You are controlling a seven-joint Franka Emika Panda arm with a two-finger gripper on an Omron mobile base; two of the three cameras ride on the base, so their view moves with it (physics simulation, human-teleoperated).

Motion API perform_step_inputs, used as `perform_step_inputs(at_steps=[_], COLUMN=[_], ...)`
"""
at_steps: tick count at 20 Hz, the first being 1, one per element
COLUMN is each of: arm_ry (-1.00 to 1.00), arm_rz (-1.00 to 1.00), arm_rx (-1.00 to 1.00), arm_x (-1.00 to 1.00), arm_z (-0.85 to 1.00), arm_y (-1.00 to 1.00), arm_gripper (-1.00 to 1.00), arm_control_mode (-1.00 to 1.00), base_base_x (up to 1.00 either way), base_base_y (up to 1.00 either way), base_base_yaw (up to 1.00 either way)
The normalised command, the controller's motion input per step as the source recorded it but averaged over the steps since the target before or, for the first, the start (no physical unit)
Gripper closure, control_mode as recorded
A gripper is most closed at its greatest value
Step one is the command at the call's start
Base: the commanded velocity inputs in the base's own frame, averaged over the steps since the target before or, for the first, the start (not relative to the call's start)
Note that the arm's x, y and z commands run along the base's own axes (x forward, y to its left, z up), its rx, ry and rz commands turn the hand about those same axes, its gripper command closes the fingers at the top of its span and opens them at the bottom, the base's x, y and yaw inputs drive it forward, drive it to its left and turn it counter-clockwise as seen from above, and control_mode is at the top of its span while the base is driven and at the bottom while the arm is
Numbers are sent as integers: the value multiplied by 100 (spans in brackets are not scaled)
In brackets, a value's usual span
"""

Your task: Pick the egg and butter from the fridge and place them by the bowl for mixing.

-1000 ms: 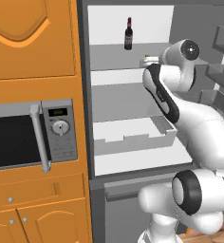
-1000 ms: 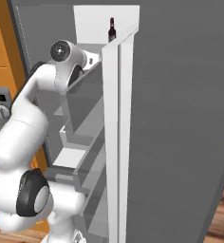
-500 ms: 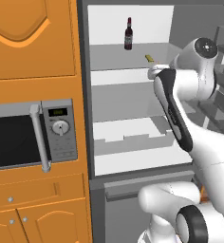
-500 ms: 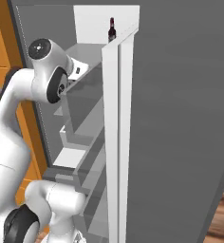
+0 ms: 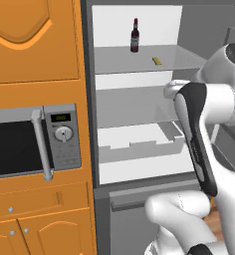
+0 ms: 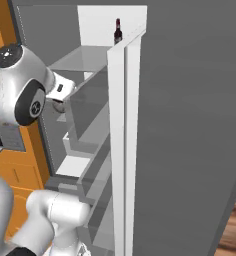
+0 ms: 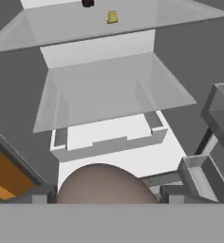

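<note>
The beige-grey egg point(image 7: 106, 181) sits between the two fingertips point(image 7: 38, 195) of my gripper point(image 7: 107, 193), which is shut on it. In the right base view the gripper point(image 6: 60, 103) hangs in front of the open fridge point(image 6: 125, 125), at the level of its upper shelves. The small yellow butter point(image 5: 157, 61) lies on the top glass shelf, right of a dark bottle point(image 5: 135, 36), and also shows in the hand view as the butter point(image 7: 112, 17) far above the egg. The bowl is out of view.
The fridge interior point(image 5: 139, 99) has grey glass shelves and a pale drawer point(image 5: 139, 143) below them. The open fridge door point(image 6: 190, 125) with its bins stands to the right. A microwave point(image 5: 25, 149) sits in orange cabinets on the left.
The hand has drawn back from the top shelf, moving right and down in the left base view. The arm's elbow and shoulder have swung with it. Butter and bottle stayed put.
</note>
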Motion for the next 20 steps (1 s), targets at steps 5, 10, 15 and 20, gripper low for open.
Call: perform_step_inputs(at_steps=[5, 10, 15, 20], arm_ry=[13, 2, 0, 0], arm_rz=[4, 21, 7, 0], arm_rx=[-6, -4, 0, 0], arm_x=[-82, -45, -19, -40], arm_z=[-6, -13, -1, 0], arm_y=[24, 7, 0, 0], arm_gripper=[100, 100, 100, 100], arm_control_mode=[-100, -100, -100, -100], base_base_x=[0, 0, 0, 0], base_base_y=[0, 0, 0, 0], base_base_yaw=[0, 0, 0, 0])
